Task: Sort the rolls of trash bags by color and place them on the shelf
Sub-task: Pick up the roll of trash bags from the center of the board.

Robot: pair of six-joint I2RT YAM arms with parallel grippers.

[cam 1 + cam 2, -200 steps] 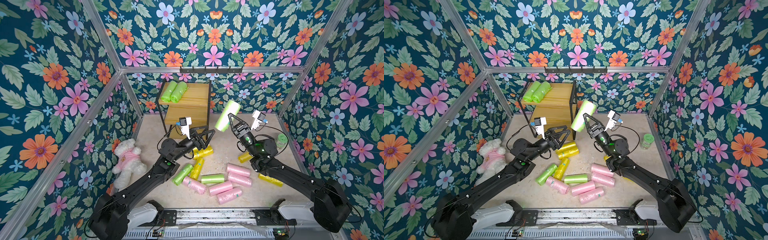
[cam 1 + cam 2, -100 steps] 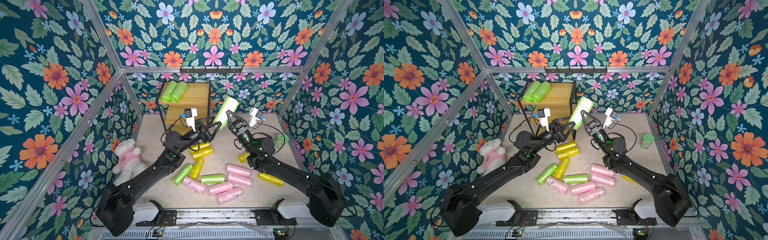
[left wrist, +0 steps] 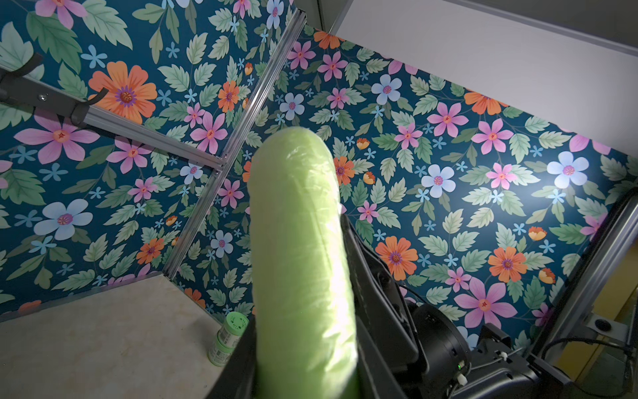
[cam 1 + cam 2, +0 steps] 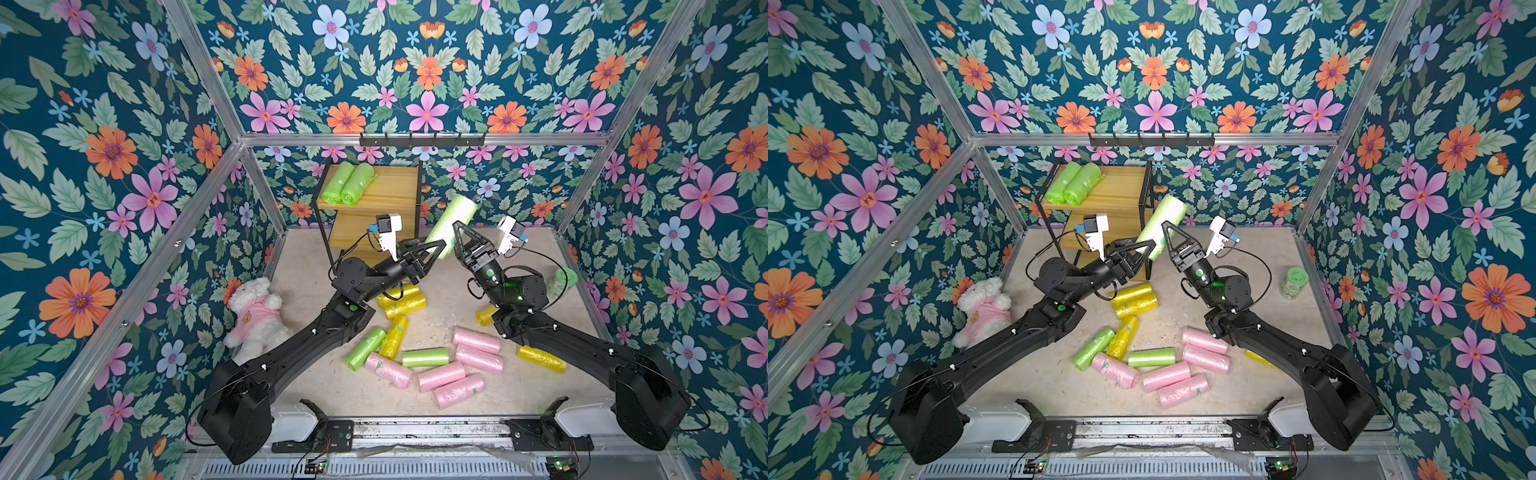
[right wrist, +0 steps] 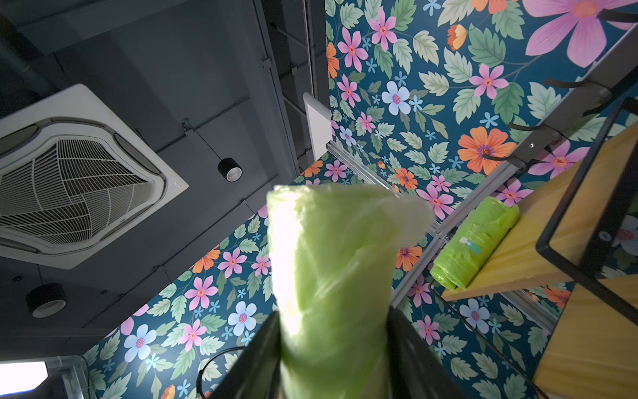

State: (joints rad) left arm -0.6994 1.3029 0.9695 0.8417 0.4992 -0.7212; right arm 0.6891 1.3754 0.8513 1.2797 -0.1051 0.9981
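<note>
A lime green roll (image 4: 453,218) (image 4: 1163,220) hangs tilted in the air just right of the shelf (image 4: 390,187). My left gripper (image 4: 436,248) (image 3: 303,380) is shut on its lower end. My right gripper (image 4: 446,228) (image 5: 333,321) has a finger on each side of the same roll (image 5: 331,259); the blur hides whether they still press it. Two green rolls (image 4: 349,189) lie side by side on the shelf's top board. Pink rolls (image 4: 440,376), yellow rolls (image 4: 403,301) and green rolls (image 4: 424,357) are scattered on the floor below the arms.
A white plush bear in pink (image 4: 255,311) lies by the left wall. A small green-lidded jar (image 4: 561,282) stands near the right wall. A black hook rail (image 4: 422,141) runs along the back wall above the shelf. One yellow roll (image 4: 540,358) lies beside the right arm.
My left gripper rose from above the yellow rolls, reached the raised green roll and closed on its lower end. My right gripper carried the roll slightly left towards the shelf.
</note>
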